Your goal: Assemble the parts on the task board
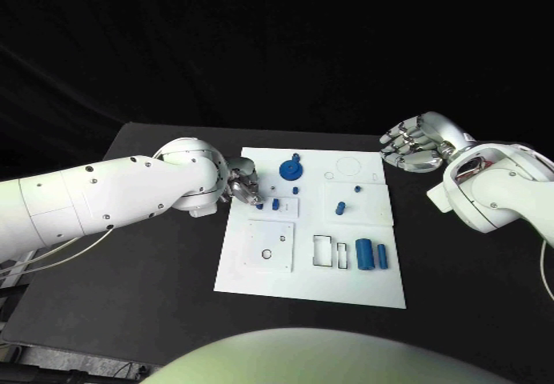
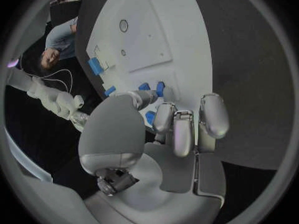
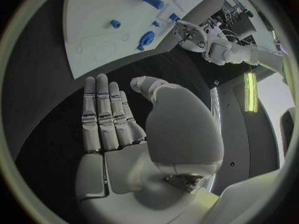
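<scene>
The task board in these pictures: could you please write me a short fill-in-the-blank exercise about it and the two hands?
1. The task board is a white plate lying on a ____ table.
2. The ____ hand reaches over the board's edge near small blue parts.
3. The right hand hangs beside the board, away from it, with fingers straight and holding ____.
4. The round blue part lies on the board's ____ half from the robot.

Missing words: black; left; nothing; far

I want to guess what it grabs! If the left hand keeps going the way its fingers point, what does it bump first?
Probably the small blue parts right before the left hand, on the task board; depth is hard to judge.
</scene>
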Motion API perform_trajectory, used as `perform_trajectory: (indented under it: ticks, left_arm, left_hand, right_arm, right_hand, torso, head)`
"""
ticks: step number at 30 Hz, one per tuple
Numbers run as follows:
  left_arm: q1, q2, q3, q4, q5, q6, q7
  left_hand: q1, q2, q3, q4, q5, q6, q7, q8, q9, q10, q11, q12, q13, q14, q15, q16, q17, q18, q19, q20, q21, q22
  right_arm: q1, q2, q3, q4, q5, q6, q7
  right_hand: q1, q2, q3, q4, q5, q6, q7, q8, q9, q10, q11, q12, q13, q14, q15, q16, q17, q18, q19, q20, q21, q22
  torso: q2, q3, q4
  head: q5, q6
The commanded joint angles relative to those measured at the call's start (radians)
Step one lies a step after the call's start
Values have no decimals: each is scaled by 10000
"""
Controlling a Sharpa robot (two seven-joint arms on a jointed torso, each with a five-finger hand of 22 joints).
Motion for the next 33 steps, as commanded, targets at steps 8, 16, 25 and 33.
perform_trajectory:
  ticks: [8,16,25,33]
  left_arm:
    - [-33,151,-47,-79,342,481,-77]
    - [-35,160,-54,-123,467,390,-85]
    - [-34,170,-55,-177,529,289,-131]
    - [-34,175,-55,-253,556,176,-213]
  left_hand:
    - [-142,-27,1562,-1468,176,269,-252,28,22,75,11,12,-21,1039,-73,36,2635,-148,60,-19,31,937]
    - [-524,-224,1436,-1388,647,219,-268,-71,22,67,4,-82,-113,1039,-80,36,2635,-143,49,-24,-15,960]
    - [-1524,-529,-120,-426,405,394,-399,-273,-99,52,-74,-133,-153,1039,-141,36,2635,-141,38,-62,-126,973]
    - [-1696,-541,-1812,541,1031,514,-352,-523,-246,17,-49,-163,-157,1039,-134,36,2635,-147,76,-81,-184,1030]
  right_arm:
    - [-6,-6,1,12,-55,28,82]
    - [-7,-12,1,14,-39,27,93]
    - [-7,-12,1,12,-33,22,93]
    - [-7,-16,1,15,-19,-10,93]
  right_hand:
    - [-65,5,-27,56,43,-23,4,-8,-11,-30,0,-37,-10,-79,6,-53,-10,122,-10,25,-29,-11]
    - [-62,13,-46,76,52,-30,7,-1,-36,-34,3,-33,-62,-73,10,-89,-4,125,-5,33,-23,-118]
    - [-74,2,-59,83,50,-35,10,-2,-40,-36,6,-33,-67,-74,13,-93,-4,124,-5,35,-23,-129]
    - [-122,-17,-103,122,22,-56,21,-10,-54,-51,18,-35,-88,-82,26,-112,-4,122,-11,43,-27,-174]
  torso:
    - [0,6,-13]
    - [7,9,-2]
    - [-1,3,6]
    - [-11,1,6]
  head:
    - [-28,2]
    - [-61,2]
    - [-79,2]
    - [-84,2]
